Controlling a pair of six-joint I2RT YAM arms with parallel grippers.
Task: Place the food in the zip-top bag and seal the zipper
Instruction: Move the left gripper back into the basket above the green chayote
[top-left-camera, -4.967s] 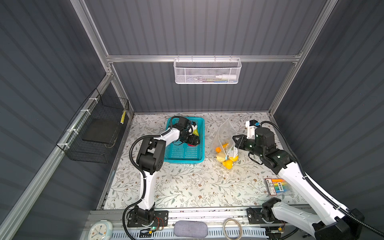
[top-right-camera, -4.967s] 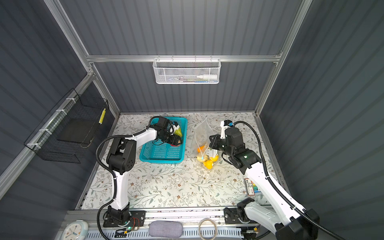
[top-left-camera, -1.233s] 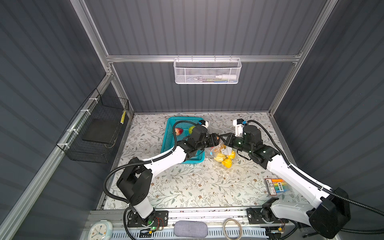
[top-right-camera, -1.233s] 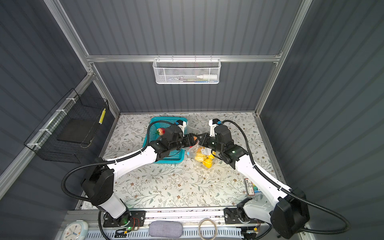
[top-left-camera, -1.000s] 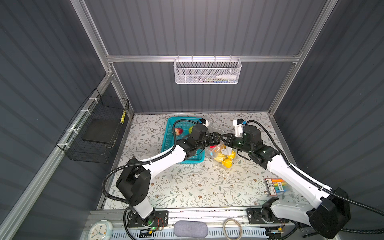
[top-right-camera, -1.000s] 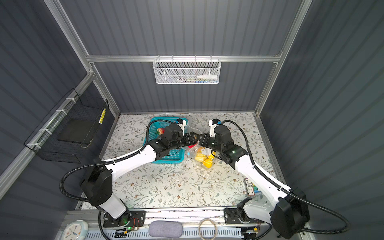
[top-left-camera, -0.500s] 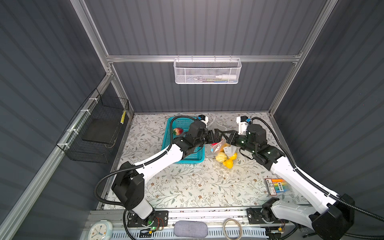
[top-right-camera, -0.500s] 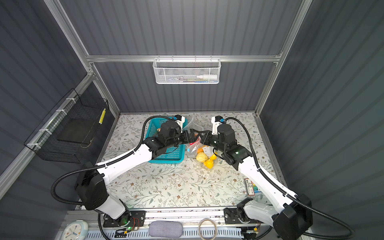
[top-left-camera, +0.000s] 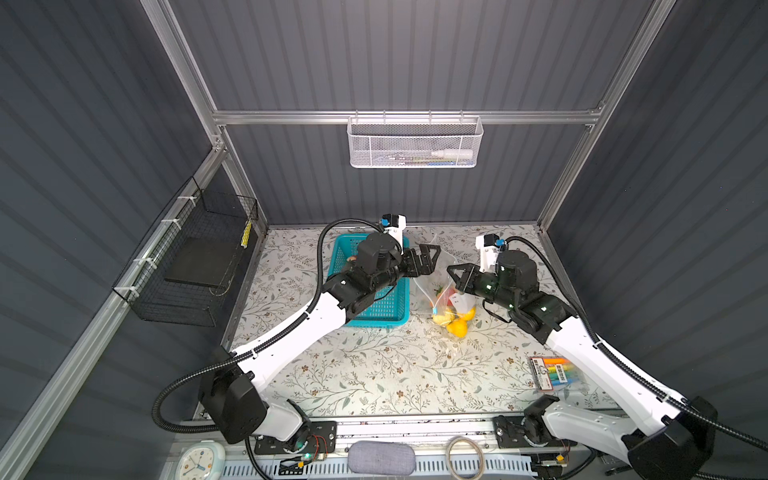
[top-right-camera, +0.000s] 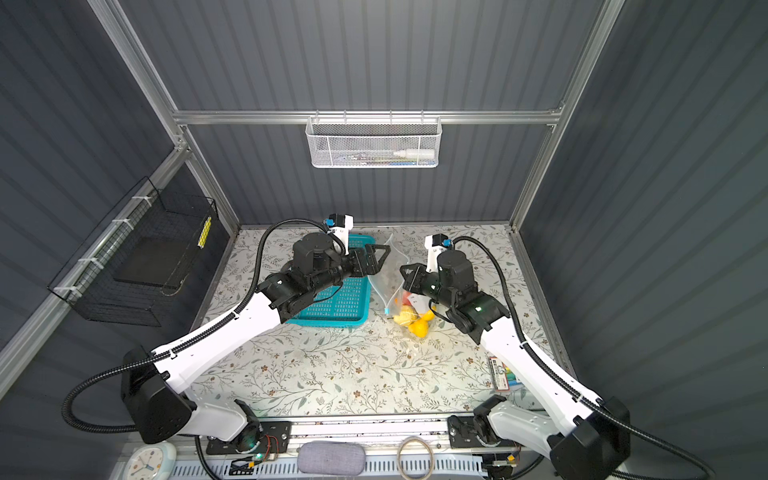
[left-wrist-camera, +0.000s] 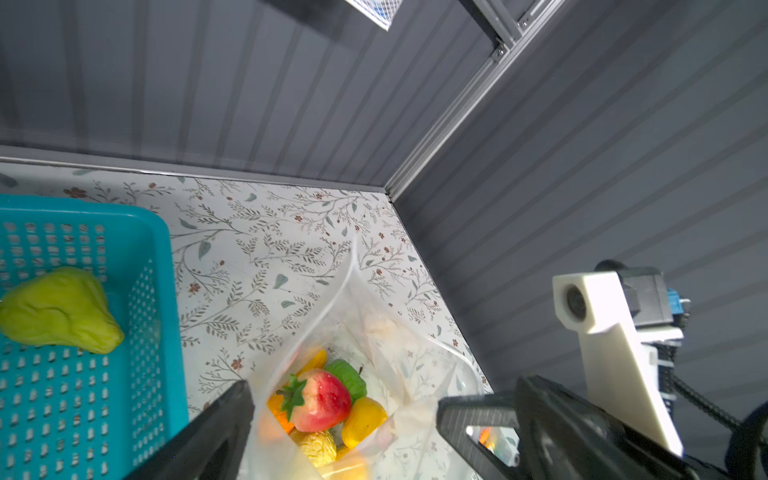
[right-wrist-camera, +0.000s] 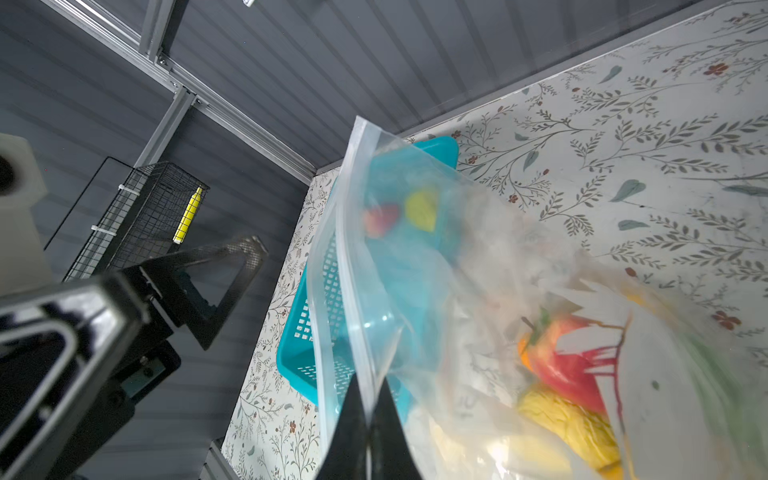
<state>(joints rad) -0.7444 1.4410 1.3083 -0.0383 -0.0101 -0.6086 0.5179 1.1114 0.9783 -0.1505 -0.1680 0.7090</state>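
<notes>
Drawn back since a second ago, the left gripper (top-left-camera: 430, 259) hangs open-fingered above the zip-top bag (top-left-camera: 424, 286), which stands on the worktop (top-left-camera: 374, 365) holding a strawberry (left-wrist-camera: 320, 399) and yellow food (top-left-camera: 455, 328), while the right gripper (right-wrist-camera: 365, 419) pinches its unsealed zipper (right-wrist-camera: 347, 249) between closed fingers and a green piece (left-wrist-camera: 58, 311) remains in the basket (left-wrist-camera: 158, 232).

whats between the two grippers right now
Only the held-up mouth of the zip-top bag: the right gripper is shut on its edge, the left gripper open across from it. Both top views show it.

My left gripper (top-left-camera: 426, 261) hangs wide open, arm outstretched. My right gripper (top-left-camera: 454, 273) faces it, jaws pinched together.
</notes>
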